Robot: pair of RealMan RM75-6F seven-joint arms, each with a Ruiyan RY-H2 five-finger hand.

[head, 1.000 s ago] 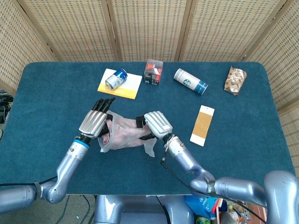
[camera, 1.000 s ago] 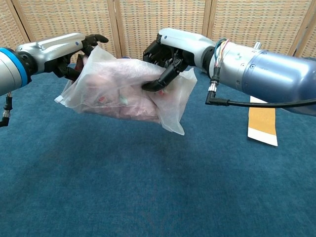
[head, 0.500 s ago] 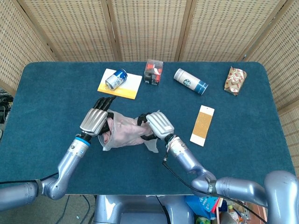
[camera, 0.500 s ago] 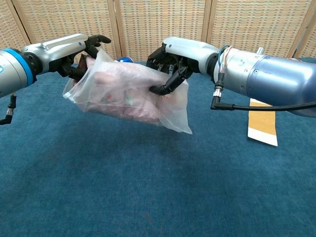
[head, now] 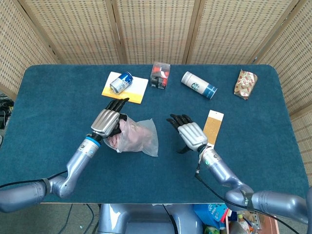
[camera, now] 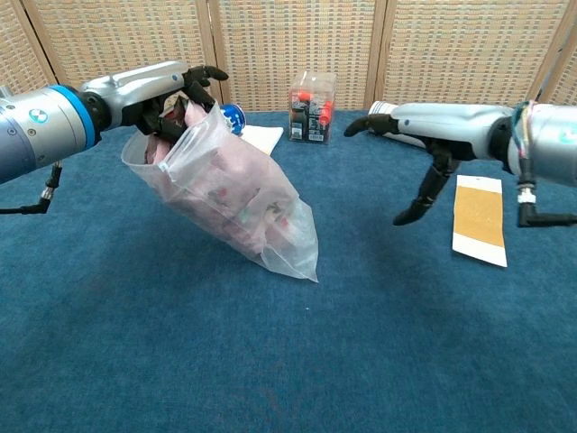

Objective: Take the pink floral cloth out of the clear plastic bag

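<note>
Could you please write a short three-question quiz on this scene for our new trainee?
1. True or false: the right hand is holding the clear plastic bag.
2. Which hand grips the bag's mouth? A) the left hand B) the right hand C) neither
3. Fill in: the pink floral cloth is ____ the bag.

Key:
1. False. The right hand is open, held apart from the bag near the tan card.
2. A. The left hand holds the bag's upper edge, and the bag hangs down slanted, with its lower corner at or near the blue table.
3. Inside; the cloth shows through the plastic.
</note>
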